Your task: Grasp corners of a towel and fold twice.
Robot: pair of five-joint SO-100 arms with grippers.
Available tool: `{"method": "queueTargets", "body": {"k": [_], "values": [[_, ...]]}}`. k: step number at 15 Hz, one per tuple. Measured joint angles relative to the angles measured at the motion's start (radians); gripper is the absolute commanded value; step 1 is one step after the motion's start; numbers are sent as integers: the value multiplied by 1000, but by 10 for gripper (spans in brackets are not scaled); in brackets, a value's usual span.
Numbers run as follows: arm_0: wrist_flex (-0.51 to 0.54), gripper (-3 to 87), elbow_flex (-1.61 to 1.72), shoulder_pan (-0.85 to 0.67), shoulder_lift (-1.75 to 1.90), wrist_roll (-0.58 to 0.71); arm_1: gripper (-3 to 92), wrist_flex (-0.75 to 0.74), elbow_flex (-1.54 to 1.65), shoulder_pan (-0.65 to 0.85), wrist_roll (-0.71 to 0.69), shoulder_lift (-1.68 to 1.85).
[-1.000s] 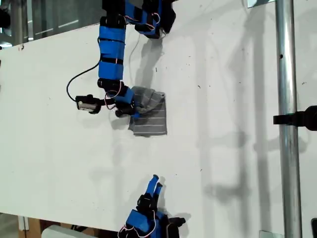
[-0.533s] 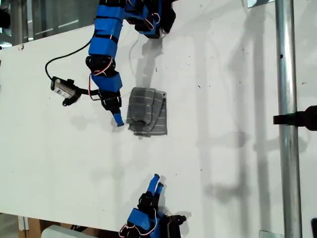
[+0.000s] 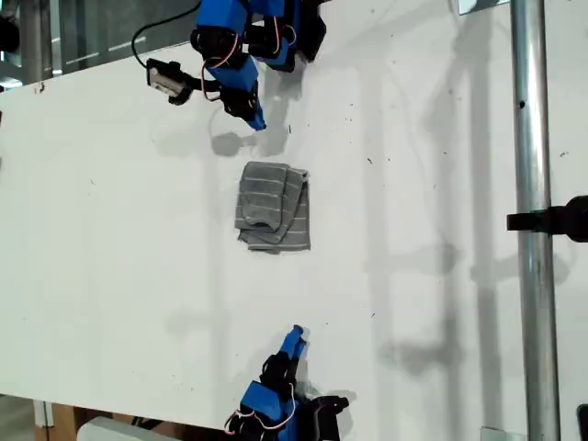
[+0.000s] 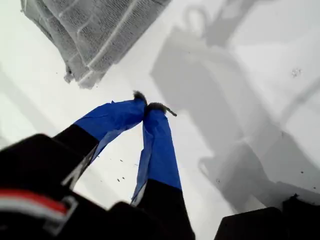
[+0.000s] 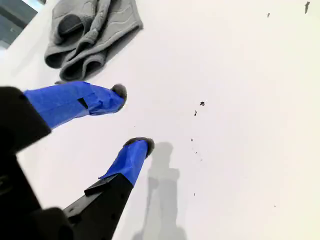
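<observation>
The towel (image 3: 273, 207) lies folded into a small, slightly rumpled bundle on the white table (image 3: 432, 165), and nothing grips it. My first pincer (image 4: 146, 107) is clenched on nothing, its blue tips meeting. It hangs over bare table with the towel a little way ahead of it. My second pincer (image 5: 132, 119) is released, its tips spread apart. It is also empty, and the towel's rolled edges lie ahead of it, apart from the tips.
</observation>
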Motion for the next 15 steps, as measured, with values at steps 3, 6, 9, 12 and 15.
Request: {"method": "queueTargets", "body": {"k": [3, 6, 9, 12, 15], "values": [[28, 138, 0, 34, 3, 261, 0, 81, 229, 0, 147, 339], [28, 138, 0, 55, 5, 620, 83, 147, 247, -46, 331, 466], [28, 138, 0, 54, 5, 644, 83, 164, 249, -106, 291, 477], [28, 138, 0, 54, 5, 644, 83, 167, 249, -118, 252, 477], [28, 138, 0, 54, 5, 644, 83, 167, 249, -118, 252, 477]]}}
